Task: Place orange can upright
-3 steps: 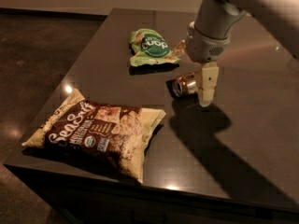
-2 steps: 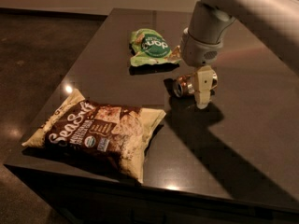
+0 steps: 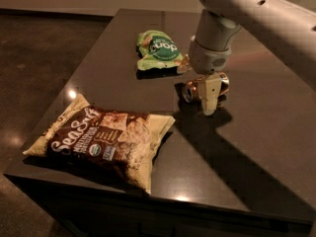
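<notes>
Presently, I record a dark table (image 3: 256, 147) bearing a brown-and-cream chip bag (image 3: 101, 142) at its near left corner and a green snack bag (image 3: 159, 49) farther back. The gripper (image 3: 207, 95) hangs directly over the orange can (image 3: 193, 90), which lies on its side mid-table. Whether it grips, I cannot tell.

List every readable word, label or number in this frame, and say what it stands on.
"SeaSalt": large script on the brown-and-cream chip bag; its smaller print is too blurred to read.
On the green snack bag: a round logo, its text unreadable.
On the orange can: markings unreadable, partly hidden by the gripper right at it.
</notes>
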Robot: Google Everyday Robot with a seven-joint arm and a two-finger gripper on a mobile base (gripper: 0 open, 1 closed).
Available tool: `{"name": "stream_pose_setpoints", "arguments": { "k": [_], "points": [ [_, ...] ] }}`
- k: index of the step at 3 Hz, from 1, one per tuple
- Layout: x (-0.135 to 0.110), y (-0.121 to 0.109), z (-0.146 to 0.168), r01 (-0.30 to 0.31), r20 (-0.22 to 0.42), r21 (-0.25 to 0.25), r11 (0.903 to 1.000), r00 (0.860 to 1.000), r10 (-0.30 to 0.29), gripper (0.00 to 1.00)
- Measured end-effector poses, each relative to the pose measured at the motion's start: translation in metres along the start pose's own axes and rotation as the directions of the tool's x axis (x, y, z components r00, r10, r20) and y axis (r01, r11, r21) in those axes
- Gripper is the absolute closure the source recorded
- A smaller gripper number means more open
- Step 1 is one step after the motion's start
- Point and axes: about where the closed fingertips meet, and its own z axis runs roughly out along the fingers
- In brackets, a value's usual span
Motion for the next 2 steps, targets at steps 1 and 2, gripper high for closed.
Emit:
{"name": "stream_pose_setpoints", "arguments": {
  "k": [1, 2],
  "points": [
    [0.0006, 0.0000, 0.0014, -0.001, 0.001, -0.004, 1.0000, 1.000, 0.001, 0.37],
    [0.0002, 0.0004, -0.0038, -0.004, 0.013, 0.002, 1.0000, 1.000, 0.004, 0.60]
  ]
}}
